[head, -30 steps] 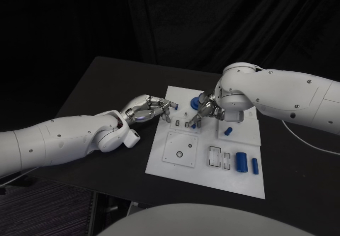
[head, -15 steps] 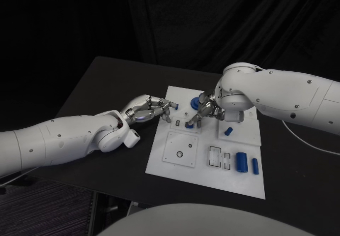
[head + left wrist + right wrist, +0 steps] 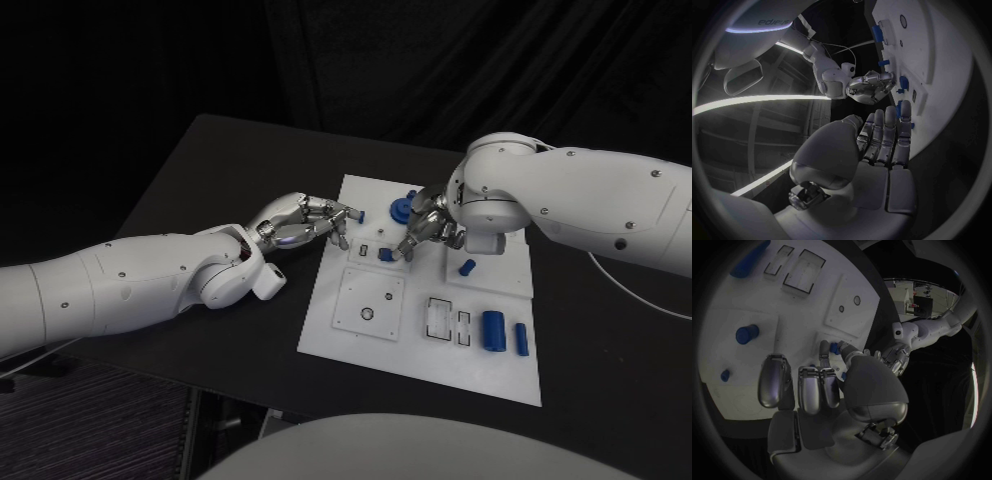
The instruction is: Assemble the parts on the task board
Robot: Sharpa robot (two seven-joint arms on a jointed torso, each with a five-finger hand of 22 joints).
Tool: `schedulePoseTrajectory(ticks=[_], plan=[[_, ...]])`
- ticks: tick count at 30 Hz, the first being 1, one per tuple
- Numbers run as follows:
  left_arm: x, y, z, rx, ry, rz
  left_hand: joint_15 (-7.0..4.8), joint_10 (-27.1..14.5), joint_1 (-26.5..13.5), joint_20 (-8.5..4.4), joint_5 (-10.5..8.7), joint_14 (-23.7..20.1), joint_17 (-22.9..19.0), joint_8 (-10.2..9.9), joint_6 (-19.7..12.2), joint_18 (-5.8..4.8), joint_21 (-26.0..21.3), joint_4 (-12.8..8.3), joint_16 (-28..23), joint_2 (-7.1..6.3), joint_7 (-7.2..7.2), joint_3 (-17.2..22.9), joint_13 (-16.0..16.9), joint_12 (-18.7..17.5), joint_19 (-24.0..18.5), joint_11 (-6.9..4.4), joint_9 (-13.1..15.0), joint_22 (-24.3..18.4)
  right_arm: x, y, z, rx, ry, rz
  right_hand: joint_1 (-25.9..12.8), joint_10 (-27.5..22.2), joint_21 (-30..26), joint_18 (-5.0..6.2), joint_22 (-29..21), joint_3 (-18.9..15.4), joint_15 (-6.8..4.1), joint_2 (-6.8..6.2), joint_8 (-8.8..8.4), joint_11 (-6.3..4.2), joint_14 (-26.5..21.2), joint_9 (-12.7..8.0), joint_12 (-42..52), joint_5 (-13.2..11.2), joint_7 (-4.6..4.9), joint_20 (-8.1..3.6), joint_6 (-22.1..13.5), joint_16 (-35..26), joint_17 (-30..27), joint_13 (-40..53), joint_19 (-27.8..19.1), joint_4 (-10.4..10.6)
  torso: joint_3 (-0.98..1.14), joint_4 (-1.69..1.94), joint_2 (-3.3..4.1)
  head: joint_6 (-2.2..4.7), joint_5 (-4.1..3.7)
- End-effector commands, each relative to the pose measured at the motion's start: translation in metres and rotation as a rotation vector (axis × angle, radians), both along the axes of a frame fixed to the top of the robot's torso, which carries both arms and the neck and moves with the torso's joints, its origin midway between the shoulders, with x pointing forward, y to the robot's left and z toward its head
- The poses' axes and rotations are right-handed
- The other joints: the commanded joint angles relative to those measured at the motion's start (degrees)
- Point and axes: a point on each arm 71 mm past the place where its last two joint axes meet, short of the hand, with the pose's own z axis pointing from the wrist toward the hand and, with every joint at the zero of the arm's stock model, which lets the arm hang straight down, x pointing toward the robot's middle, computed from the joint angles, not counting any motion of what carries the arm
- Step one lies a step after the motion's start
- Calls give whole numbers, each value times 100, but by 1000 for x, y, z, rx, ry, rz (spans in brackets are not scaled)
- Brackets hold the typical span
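While your right hand [image 3: 418, 228] pinches the small blue part [image 3: 387, 254] over the task board [image 3: 418, 370] far-left slots, lower it straight; left hand [image 3: 306, 222] hovers part-open over the board's left edge.

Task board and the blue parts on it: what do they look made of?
Task board: apparently rigid white plastic, matte, with even colour and crisp recessed cut-outs. Blue parts: probably moulded or printed plastic, uniform saturated blue with a dull sheen. Neither can be confirmed from looks alone.
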Motion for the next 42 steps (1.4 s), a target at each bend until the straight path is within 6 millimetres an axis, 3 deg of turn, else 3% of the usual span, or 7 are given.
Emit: schedulePoseTrajectory(ticks=[1,5,8,16,23,32,42], plan=[[-2,0,1,-13,-4,-6,-5,-11,-64,-6,-35,-33,5,-22,-28,-10,37,-10,-39,-12,19,29,7,-26,-50,8,5,9,-4,1,9,167,-74,11,205,597,105,-15,1114,-12,4,12,-17,16,605,12,15,354,-11,2,-75,17,1510,1510,67,-108,2,3,2,-1,12],[-2,3,0,-10,-5,1,-4,-10,-66,-6,-34,-33,6,-21,-27,-10,37,-9,-39,-12,19,31,9,-27,-50,8,5,10,-13,-12,18,301,-121,43,581,597,247,-46,1155,58,40,115,-76,69,605,-44,15,29,64,27,-361,17,1510,1510,124,-284,5,2,3,-1,-58],[-2,4,0,-10,-7,3,-4,-9,-69,-6,-35,-33,7,-21,-26,-10,38,-7,-39,-13,19,30,10,-27,-51,9,6,11,-19,-21,22,373,-176,62,922,597,248,-49,1155,178,113,127,-118,145,605,-129,15,204,174,81,-649,17,1510,1510,101,-477,7,5,0,-1,-104],[-5,7,-2,-10,-4,9,-1,-2,-99,-3,-53,-29,15,-18,-22,-10,41,2,-39,-10,23,27,24,-30,-52,14,8,16,-46,-42,23,393,-446,179,1270,597,472,-90,1215,227,101,47,-96,117,605,-295,15,279,205,95,-1150,17,1510,1510,189,-611,3,-4,-28,-1,-162],[-9,10,-8,-8,9,14,-1,-2,-99,-3,-53,-29,15,-18,-22,-10,41,2,-39,-10,23,27,24,-30,-52,14,8,16,-56,-49,13,320,-641,237,1295,597,542,-102,1230,254,100,-39,-148,127,605,-516,15,529,224,96,-1495,17,1510,1510,217,-560,9,-34,-86,-1,-224],[-11,11,-10,-8,16,15,1,1,-118,-1,-64,-26,20,-17,-22,-10,44,4,-40,-6,24,26,33,-32,-52,16,8,20,-60,-50,-12,260,-787,235,944,597,613,-115,1244,83,179,-161,14,235,605,-780,15,315,345,158,-1533,17,1510,1510,261,-221,19,-54,-146,-1,-225],[-12,11,-11,-8,19,14,2,5,-133,0,-81,-24,25,-18,-25,-10,46,-1,-39,-2,24,27,43,-33,-51,16,8,23,-65,-37,-33,288,-845,238,837,597,988,-208,1367,10,249,-177,191,323,605,-947,15,219,367,216,-1370,17,1510,1510,483,-67,23,-76,-171,-1,-220]])
